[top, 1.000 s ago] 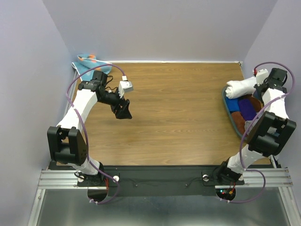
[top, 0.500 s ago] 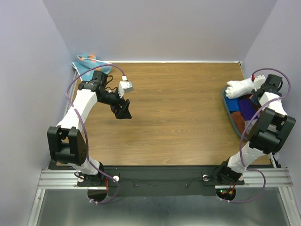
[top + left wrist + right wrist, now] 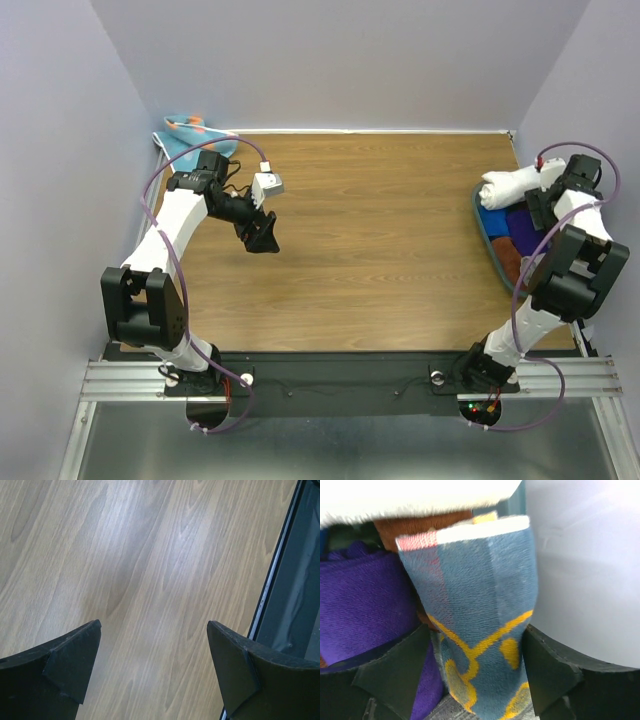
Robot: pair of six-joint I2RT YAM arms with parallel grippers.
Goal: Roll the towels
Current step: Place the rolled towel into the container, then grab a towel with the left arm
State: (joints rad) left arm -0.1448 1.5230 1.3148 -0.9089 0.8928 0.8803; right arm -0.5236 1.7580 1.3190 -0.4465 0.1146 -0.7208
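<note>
Dropped the right gripper (image 3: pixel 476 635) lower into the basket (image 3: pixel 483 240) at the right since a second ago. Holds jaws wide on both sides of the navy and yellow towel (image 3: pixel 480 590), no squeeze any more. Has just let go of it in the basket. Hangs the left gripper (image 3: pixel 154 630) spread wide over the wooden table (image 3: pixel 380 250), gripping nothing. Leaves the light blue towel (image 3: pixel 185 133) bunched far left, against pale walls (image 3: pixel 350 60).

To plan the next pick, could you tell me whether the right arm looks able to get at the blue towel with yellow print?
Probably yes: the right tool is open, and the blue towel sits between its fingers with nothing in front; a purple cloth lies beside it.
</note>
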